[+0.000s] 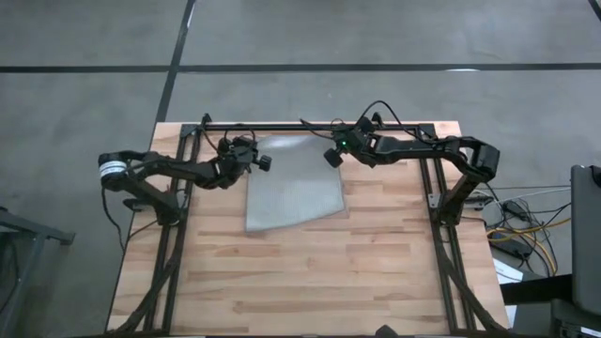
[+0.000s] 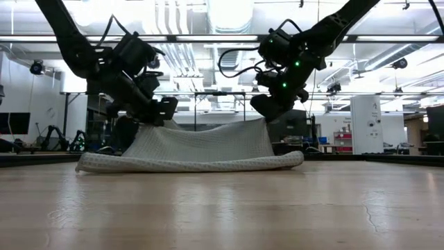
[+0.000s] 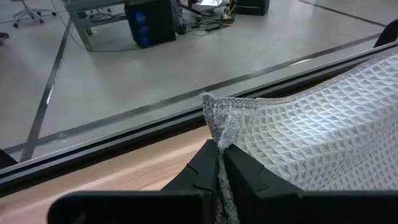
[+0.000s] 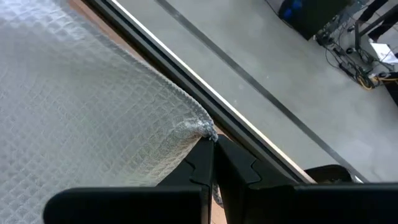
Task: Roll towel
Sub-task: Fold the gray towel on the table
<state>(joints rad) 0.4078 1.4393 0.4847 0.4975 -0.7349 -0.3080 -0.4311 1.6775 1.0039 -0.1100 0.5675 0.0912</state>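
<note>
The towel (image 1: 293, 192), a light grey waffle-weave cloth, lies at the table's far middle. Its near part rests flat on the wood (image 2: 191, 164) and its far edge (image 2: 208, 132) is raised, sagging between my two grippers. My left gripper (image 1: 254, 158) is shut on the far left corner. My right gripper (image 1: 334, 156) is shut on the far right corner. Both stand a little above the table near its far edge. My left gripper pinches the towel's far left corner (image 3: 216, 118) between its two fingers, and the corner's tip sticks out past the fingertips. The fingers slant down toward the far edge. The corner is lifted and the cloth hangs slack from it toward the table. My right gripper pinches the towel's far right corner (image 4: 200, 127) between its two fingers at their free ends. The fingers slant down toward the far edge. The corner is held up and the cloth falls away from it onto the table.
A dark metal frame (image 1: 319, 126) runs along the table's far edge and down both sides (image 1: 439, 216). Bare wood (image 1: 310, 282) stretches from the towel to the near edge. Cables and gear (image 1: 526, 235) lie off the table to the right.
</note>
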